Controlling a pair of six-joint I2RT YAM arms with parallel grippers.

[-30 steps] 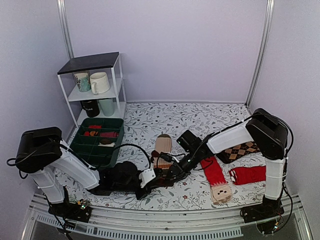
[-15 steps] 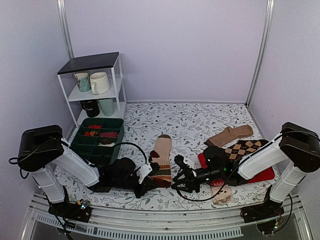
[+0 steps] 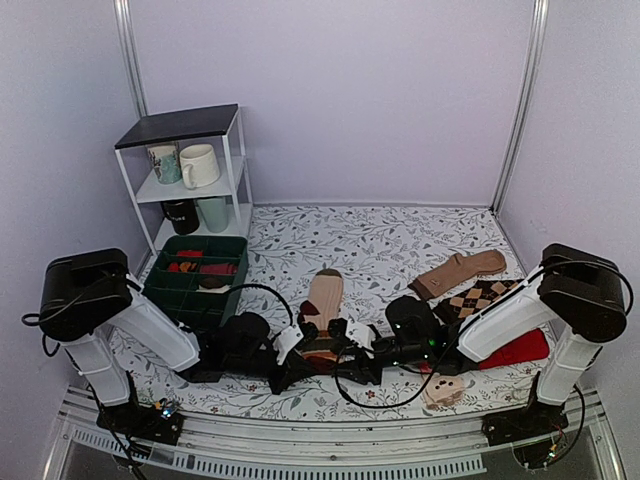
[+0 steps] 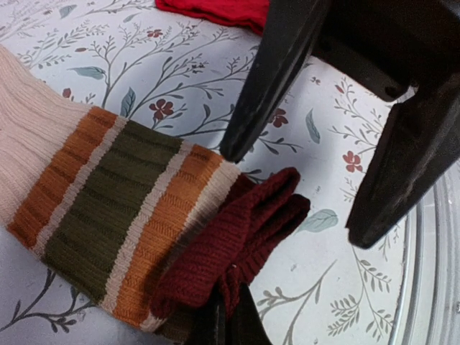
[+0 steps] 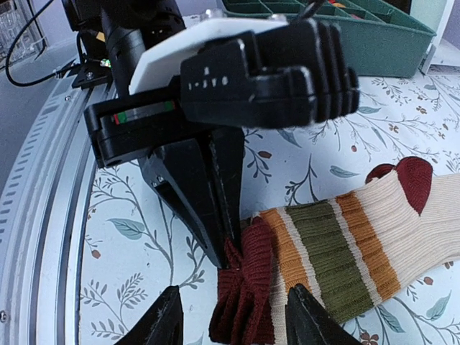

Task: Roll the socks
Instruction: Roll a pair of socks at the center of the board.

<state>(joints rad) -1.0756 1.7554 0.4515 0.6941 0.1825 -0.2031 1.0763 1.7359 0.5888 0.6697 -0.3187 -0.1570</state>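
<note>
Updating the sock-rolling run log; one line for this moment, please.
left gripper: shut on dark maroon toe of tan striped knitted sock | right gripper: open, straddling toe | sock: unrolled, toe bunched

a robotics lab test cell is shown: plain lilac panel walls (image 3: 380,100) are framed by aluminium posts (image 3: 128,50), two robot arms (image 3: 150,335) are mounted at a metal rail (image 3: 300,462), and household props are staged (mugs (image 3: 199,165) on a white shelf (image 3: 180,125), striped socks (image 3: 324,292) on a leaf-printed surface (image 3: 400,235)).
</note>
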